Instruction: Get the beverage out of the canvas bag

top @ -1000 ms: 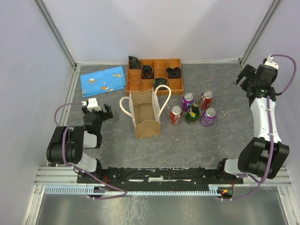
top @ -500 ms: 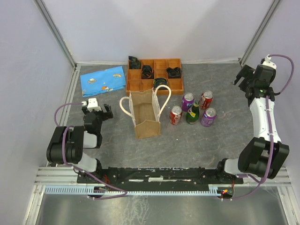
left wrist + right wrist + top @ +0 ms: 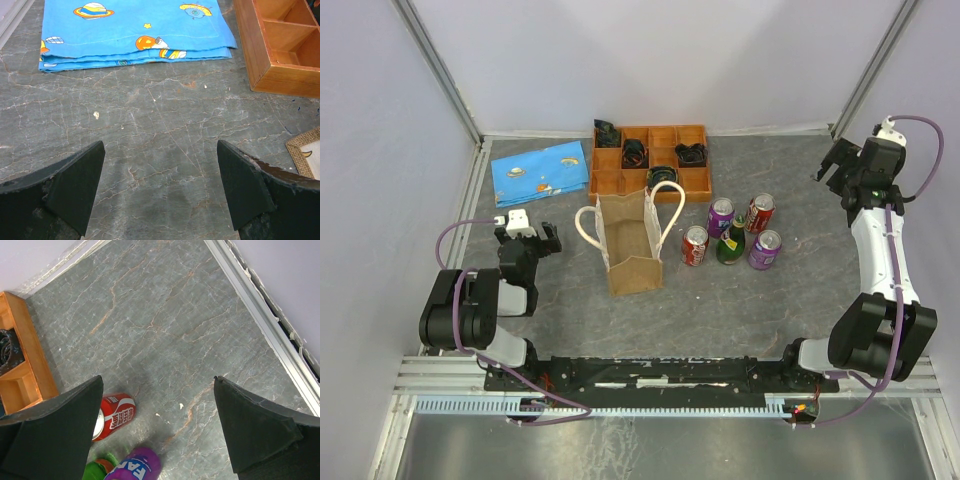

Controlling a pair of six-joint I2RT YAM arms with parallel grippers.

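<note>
- Canvas bag (image 3: pixel 632 262): centre of the overhead view, upright, mouth open.
- Drinks (image 3: pixel 731 241): clustered just right of the bag.
- Left gripper (image 3: pixel 527 236), lower left: jaws spread, empty.
- Right gripper (image 3: pixel 833 161), upper right: jaws spread, empty.

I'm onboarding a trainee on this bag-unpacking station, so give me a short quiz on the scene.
1. How many upright drink containers stand right of the tan canvas bag?
2. True or false: the left gripper and right gripper are both open and empty.
3. The folded blue planet-print cloth lies: A) inside the bag; B) left of the orange-brown wooden compartment tray; C) among the cans.
Key: 1) five; 2) true; 3) B.
</note>
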